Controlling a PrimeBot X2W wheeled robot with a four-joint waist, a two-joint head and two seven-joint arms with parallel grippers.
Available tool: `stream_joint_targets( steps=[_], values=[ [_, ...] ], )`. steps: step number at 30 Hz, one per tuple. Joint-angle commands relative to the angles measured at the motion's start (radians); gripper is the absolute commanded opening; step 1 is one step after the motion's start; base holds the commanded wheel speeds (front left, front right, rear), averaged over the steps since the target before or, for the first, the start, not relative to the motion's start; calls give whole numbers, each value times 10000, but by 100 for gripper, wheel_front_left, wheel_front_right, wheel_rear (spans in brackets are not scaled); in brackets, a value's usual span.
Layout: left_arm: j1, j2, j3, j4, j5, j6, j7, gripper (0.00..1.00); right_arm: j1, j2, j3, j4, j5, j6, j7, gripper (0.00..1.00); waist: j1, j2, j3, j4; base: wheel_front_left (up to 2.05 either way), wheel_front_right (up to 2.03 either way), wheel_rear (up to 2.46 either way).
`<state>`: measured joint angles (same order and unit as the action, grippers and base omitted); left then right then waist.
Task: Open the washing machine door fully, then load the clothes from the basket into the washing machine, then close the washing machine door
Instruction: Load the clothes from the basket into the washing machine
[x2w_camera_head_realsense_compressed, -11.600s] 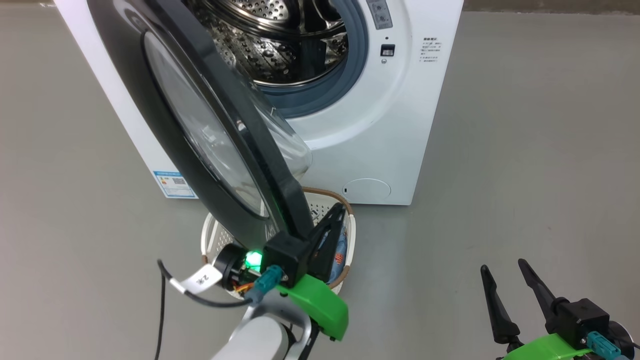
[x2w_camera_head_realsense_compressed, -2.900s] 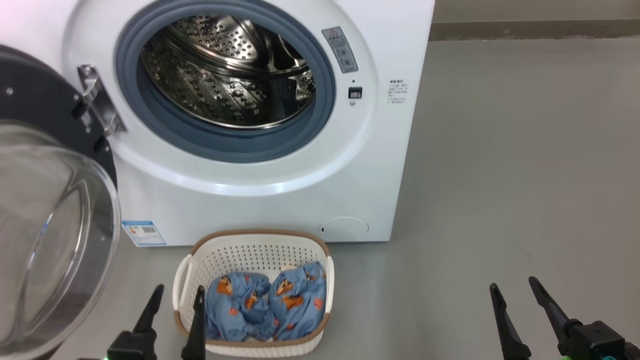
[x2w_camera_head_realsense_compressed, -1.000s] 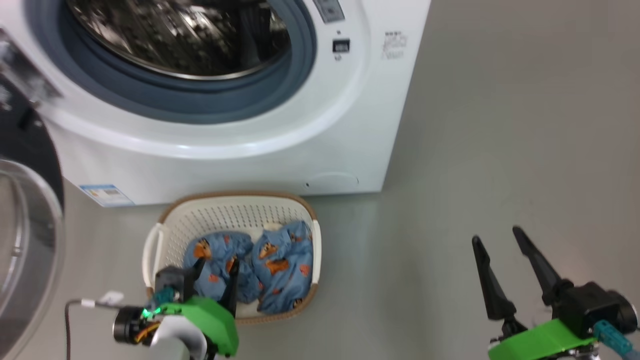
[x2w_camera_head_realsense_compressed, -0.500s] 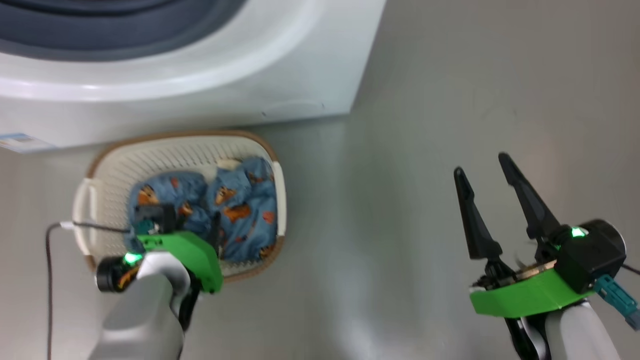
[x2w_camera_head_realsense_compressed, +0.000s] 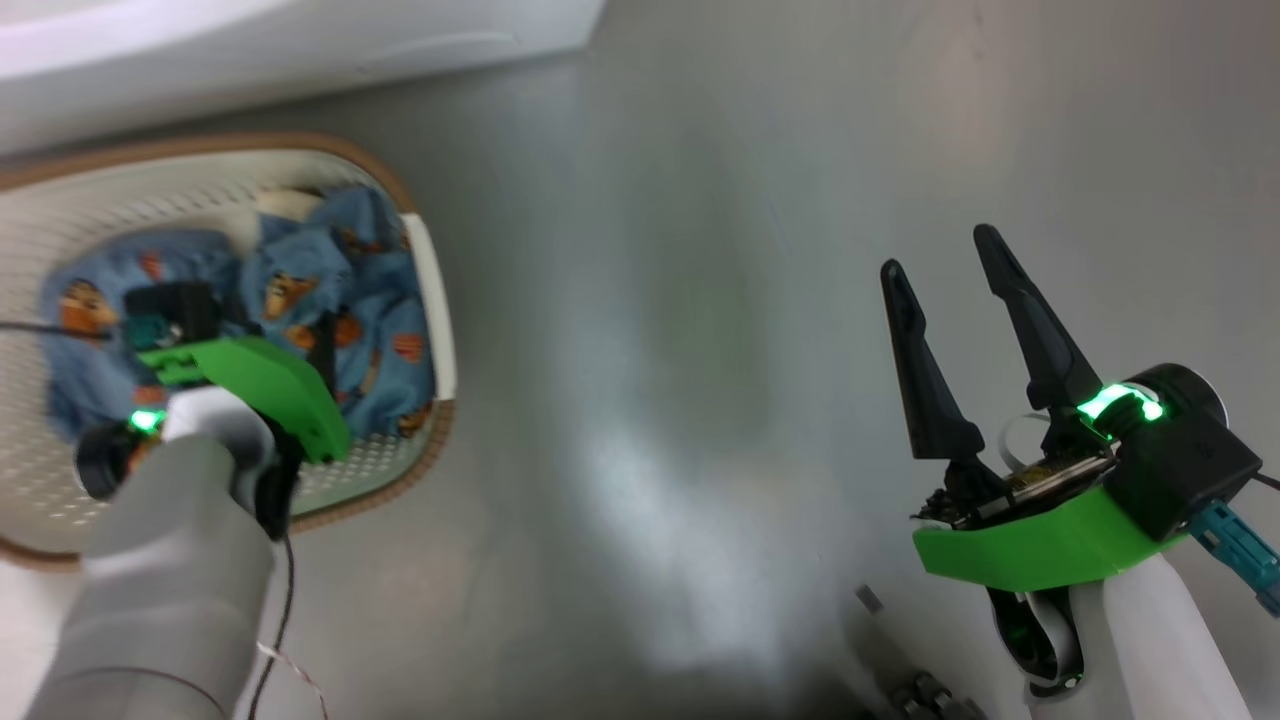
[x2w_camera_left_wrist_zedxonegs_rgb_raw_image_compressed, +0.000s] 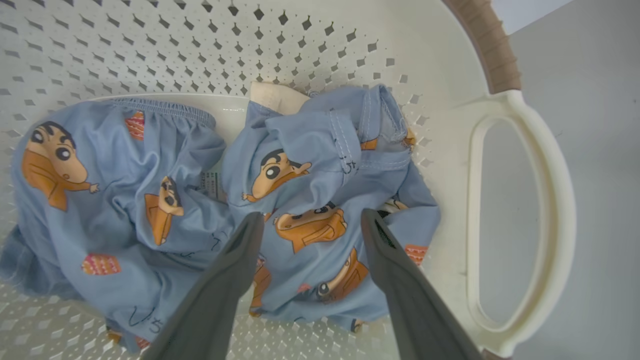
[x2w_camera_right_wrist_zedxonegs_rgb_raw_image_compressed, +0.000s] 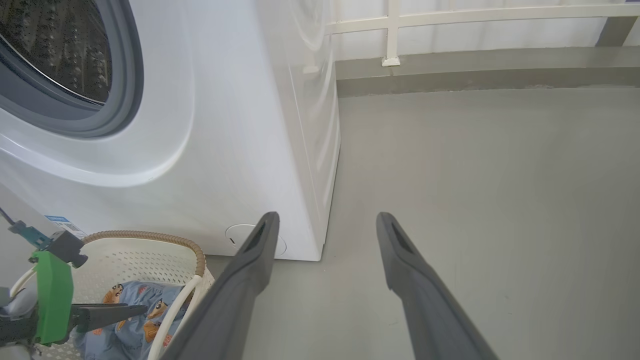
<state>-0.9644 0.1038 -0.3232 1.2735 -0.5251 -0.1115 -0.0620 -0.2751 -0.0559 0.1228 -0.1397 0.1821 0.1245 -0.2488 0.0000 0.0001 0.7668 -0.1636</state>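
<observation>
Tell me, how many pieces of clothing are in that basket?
2 that I can tell: a left piece and a right piece, crumpled side by side in the basket in the left wrist view, the right one before the open left hand. More may lie hidden underneath.

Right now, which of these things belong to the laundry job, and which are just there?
Job: cream-white perforated plastic basket; light blue cartoon-print clothes; big white washing machine; open left gripper over the clothes.
Just there: grey floor; white railing at the back; open right gripper, empty.
</observation>
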Motion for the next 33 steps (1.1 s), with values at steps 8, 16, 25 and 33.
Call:
stream_joint_targets(
  steps=[8, 16, 25, 33],
  values=[
    [-651, 946, 290, 83, -191, 88, 497, 100, -174, 51, 436, -248, 232, 62, -126, 100, 0, -1, 1796, -1258, 0, 0, 0],
    [-741, 1207, 365, 142, -358, 417, 1002, 100, -71, 54, 410, -388, 337, 62, -128, 100, 0, -1, 1956, -1345, 0, 0, 0],
    [-649, 1112, 339, 160, -448, 740, 941, 0, -10, 56, 344, -420, 285, 62, -129, 100, 0, -1, 1859, -1198, 0, 0, 0],
    [-535, 958, 222, 164, -407, 740, 173, 0, -13, 56, 202, -398, 188, 62, -129, 100, 0, -1, 1552, -883, 0, 0, 0]
  ],
)
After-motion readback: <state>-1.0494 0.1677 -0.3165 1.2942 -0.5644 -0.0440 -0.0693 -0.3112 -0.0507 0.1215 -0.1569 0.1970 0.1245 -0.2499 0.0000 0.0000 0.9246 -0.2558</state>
